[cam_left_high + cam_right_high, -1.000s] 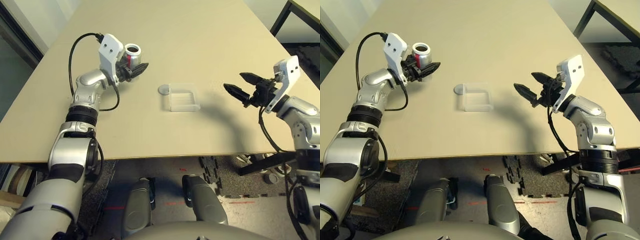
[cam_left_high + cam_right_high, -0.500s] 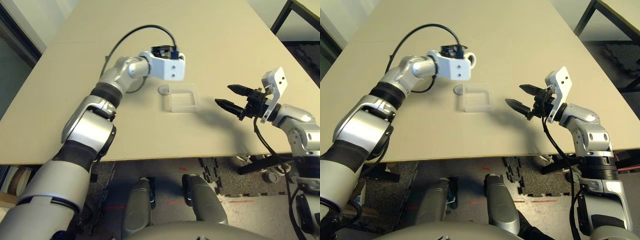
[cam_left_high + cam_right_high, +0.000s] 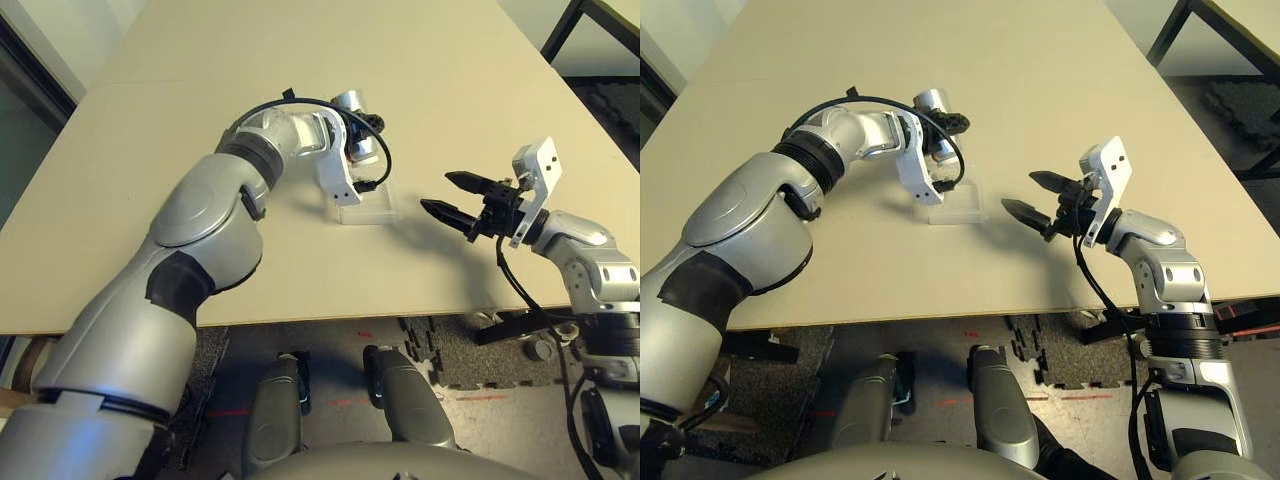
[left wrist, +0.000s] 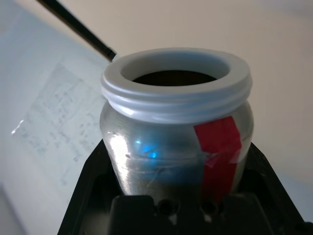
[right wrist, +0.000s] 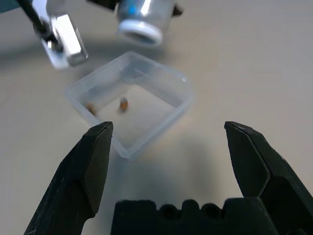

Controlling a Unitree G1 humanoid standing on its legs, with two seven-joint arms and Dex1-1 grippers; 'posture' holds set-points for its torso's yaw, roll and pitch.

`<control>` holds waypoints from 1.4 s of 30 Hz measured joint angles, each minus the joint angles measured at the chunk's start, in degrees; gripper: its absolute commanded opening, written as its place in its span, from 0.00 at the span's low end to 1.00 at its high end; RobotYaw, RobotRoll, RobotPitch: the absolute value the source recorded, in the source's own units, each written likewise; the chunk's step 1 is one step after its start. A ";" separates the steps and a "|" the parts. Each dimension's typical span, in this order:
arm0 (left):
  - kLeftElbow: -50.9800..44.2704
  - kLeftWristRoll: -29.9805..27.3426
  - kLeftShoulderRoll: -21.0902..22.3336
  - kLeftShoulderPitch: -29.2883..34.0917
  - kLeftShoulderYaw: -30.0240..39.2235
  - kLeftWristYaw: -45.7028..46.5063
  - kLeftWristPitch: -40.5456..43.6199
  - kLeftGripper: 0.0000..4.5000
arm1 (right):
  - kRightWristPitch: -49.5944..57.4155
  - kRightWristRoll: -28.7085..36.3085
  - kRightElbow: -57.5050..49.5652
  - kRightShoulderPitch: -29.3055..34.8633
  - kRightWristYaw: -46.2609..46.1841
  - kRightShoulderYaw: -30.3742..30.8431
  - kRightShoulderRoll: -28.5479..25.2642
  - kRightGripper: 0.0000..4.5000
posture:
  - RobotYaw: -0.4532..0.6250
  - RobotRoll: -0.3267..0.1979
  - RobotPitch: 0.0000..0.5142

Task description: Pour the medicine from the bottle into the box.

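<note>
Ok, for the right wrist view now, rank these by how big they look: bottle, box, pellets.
1. Box
2. Bottle, cut off by the picture's edge, but what shows is smaller
3. Pellets, too alike to rank between themselves

Soft shadows, glare on metal.

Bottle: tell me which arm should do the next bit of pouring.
Left, I'd say: its gripper grips the bottle, mouth lowered near the box. The right gripper is empty.
</note>
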 measured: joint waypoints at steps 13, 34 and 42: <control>0.06 -40.74 0.82 8.98 39.84 -35.92 2.42 0.63 | 0.10 -0.01 0.01 -0.94 0.68 0.39 -0.21 1.00 | 0.23 0.62 0.34; -18.49 -77.78 5.07 34.05 73.00 -48.92 25.04 0.63 | 1.55 3.22 0.42 -3.30 -2.43 -1.07 1.88 1.00 | 0.24 0.62 0.34; -18.49 -79.78 2.61 36.41 74.13 -48.88 21.29 0.63 | 1.31 3.20 0.66 -3.52 -2.42 -1.07 1.84 1.00 | 0.23 0.62 0.34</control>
